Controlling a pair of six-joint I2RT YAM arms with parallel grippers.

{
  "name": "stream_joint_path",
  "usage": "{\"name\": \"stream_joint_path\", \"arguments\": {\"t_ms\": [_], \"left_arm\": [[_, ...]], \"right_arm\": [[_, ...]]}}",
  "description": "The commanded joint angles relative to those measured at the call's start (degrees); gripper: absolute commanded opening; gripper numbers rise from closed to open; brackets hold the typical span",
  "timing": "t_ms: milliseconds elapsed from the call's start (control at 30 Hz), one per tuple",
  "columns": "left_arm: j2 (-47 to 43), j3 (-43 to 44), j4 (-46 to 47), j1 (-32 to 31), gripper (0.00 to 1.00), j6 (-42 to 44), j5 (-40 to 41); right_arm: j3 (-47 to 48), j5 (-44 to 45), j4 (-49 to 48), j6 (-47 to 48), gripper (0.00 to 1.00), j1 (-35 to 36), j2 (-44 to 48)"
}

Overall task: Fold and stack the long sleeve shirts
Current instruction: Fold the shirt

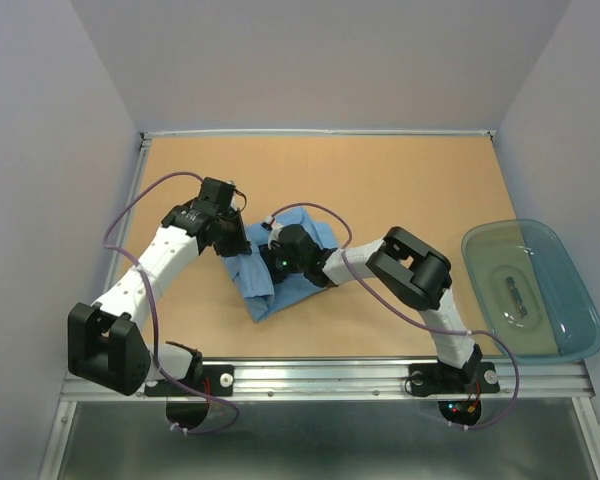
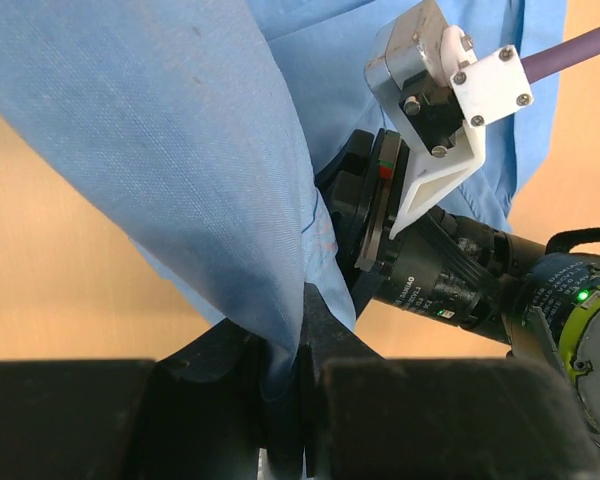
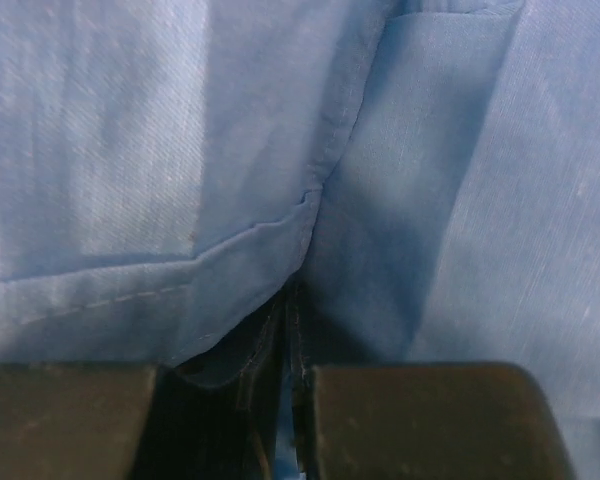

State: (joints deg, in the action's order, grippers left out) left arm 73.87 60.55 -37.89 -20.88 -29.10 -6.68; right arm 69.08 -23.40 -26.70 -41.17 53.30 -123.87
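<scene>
A translucent teal tub is set at the right side of the tan table; a small dark object, too small to be identified, is seen inside it; a metal rail is fixed along the near edge.

The top camera sits above and behind the arm bases and looks down on the whole bench from far away. The left wrist camera looks forward along its own jaws, very near the shirt, and catches also the right arm. The right wrist camera is so near that blue cloth fills it. All three views share the shirt.
</scene>
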Motion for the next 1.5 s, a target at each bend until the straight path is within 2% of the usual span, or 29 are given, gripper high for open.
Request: {"name": "stream_joint_path", "arguments": {"t_ms": [0,100,233,333,467,733,1000,1467], "left_arm": [[-0.04,3.25,0.63,0.05,0.02,2.12,-1.06],[0.23,3.78,0.19,0.05,0.02,2.73,-2.28],[0.4,4.66,-1.31,0.05,0.02,4.05,-1.59],[0.92,5.8,-2.62,0.05,0.02,5.28,-0.44],[2.16,6.68,-4.21,0.05,0.01,6.86,-0.7],[3.39,7.99,-5.53,0.05,0.0,8.71,-1.41],[5.5,10.55,-7.55,-0.21,0.0,10.03,-2.81],[15.42,14.42,-7.47,-6.36,0.0,8.1,-2.38]], "right_arm": [[2.73,-1.91,-5.38,-3.04,0.12,1.02,-2.69],[2.47,-1.83,-5.47,-2.69,0.15,1.19,-2.6],[-1.31,3.17,-3.9,0.2,0.23,0.84,1.52],[-3.86,9.4,-0.65,2.49,0.33,0.14,5.48],[-4.83,15.83,4.72,4.95,0.36,-0.56,9.52],[-6.93,23.21,12.1,7.24,0.39,-3.28,17.25],[-15.46,22.87,17.38,3.46,0.39,-9.79,24.82],[-17.22,20.67,17.47,-0.32,0.37,-11.9,20.96]]}}
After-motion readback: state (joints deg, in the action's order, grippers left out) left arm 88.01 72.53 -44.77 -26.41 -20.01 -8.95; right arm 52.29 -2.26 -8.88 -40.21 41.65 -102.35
